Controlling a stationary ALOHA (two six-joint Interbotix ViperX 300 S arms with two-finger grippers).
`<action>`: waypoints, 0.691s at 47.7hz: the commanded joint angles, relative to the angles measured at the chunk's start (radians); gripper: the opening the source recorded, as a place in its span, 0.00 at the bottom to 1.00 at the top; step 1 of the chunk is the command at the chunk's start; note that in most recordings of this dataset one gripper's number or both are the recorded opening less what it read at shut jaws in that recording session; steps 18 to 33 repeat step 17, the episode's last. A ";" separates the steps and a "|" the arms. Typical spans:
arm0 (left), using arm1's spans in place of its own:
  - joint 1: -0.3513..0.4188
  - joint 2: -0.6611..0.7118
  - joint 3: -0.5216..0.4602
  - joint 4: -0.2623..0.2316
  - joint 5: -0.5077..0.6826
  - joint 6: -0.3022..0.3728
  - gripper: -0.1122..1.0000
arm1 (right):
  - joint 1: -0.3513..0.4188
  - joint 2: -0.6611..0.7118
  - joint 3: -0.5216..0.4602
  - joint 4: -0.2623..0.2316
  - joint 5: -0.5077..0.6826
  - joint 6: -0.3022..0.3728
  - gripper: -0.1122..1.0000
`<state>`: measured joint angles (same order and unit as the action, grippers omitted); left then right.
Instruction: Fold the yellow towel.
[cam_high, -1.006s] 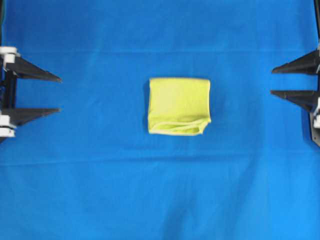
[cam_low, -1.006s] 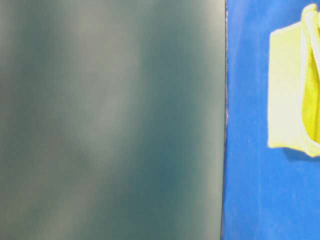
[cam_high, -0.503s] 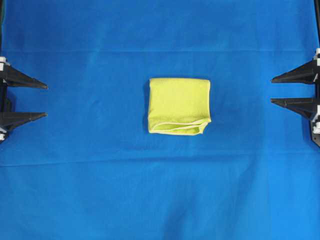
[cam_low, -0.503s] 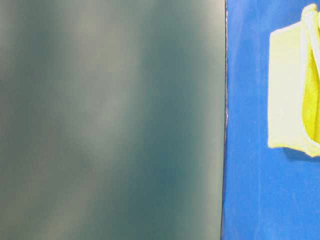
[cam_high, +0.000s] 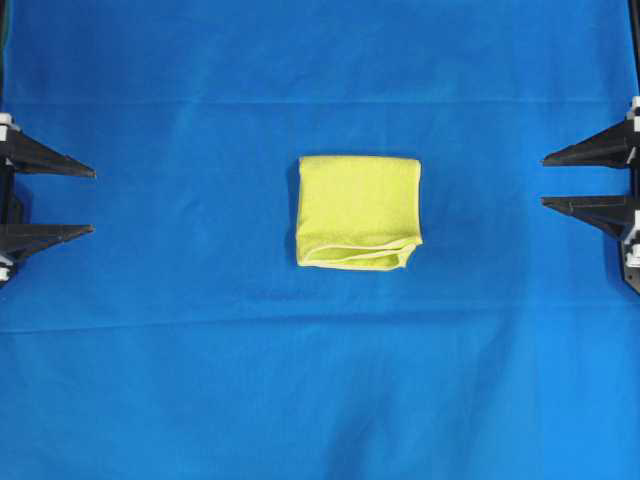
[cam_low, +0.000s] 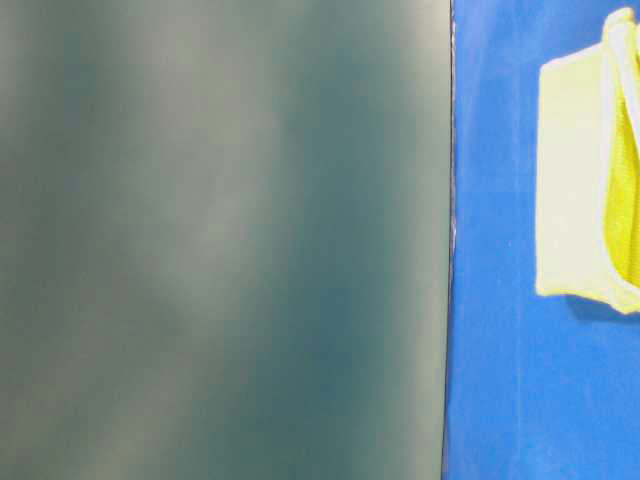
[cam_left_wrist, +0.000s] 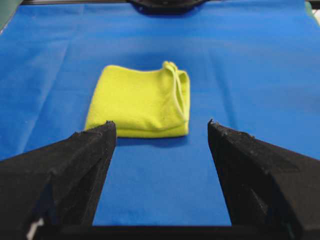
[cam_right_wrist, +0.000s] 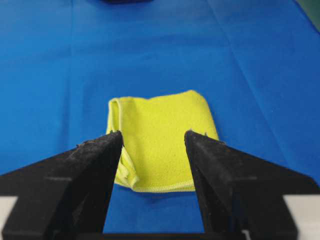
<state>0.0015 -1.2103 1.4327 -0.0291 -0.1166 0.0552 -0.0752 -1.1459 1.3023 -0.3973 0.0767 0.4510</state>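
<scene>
The yellow towel (cam_high: 358, 211) lies folded into a small square in the middle of the blue cloth, its layered hemmed edges along the near side; it also shows as the towel (cam_left_wrist: 142, 101), the towel (cam_right_wrist: 162, 137) and the towel (cam_low: 585, 175). My left gripper (cam_high: 93, 200) rests open at the far left edge, well apart from the towel, nothing between its fingers (cam_left_wrist: 80, 165). My right gripper (cam_high: 543, 181) stands open at the far right edge, also empty and clear of the towel.
A large blue cloth (cam_high: 200, 350) covers the whole work surface, with faint creases. In the table-level view a blurred grey-green panel (cam_low: 220, 240) fills the left two thirds of the picture.
The left gripper has drawn back toward the left edge since a second ago and has held still for the last half second. The right gripper has shifted slightly. The towel has not moved.
</scene>
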 joint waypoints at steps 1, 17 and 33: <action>0.002 0.008 -0.014 0.000 -0.009 -0.002 0.74 | -0.002 0.015 -0.011 0.002 -0.006 0.002 0.62; 0.002 0.008 -0.014 0.000 -0.006 -0.002 0.74 | -0.002 0.020 -0.008 0.002 -0.006 0.002 0.62; 0.002 0.008 -0.014 0.000 -0.006 -0.002 0.74 | -0.002 0.020 -0.008 0.002 -0.006 0.002 0.62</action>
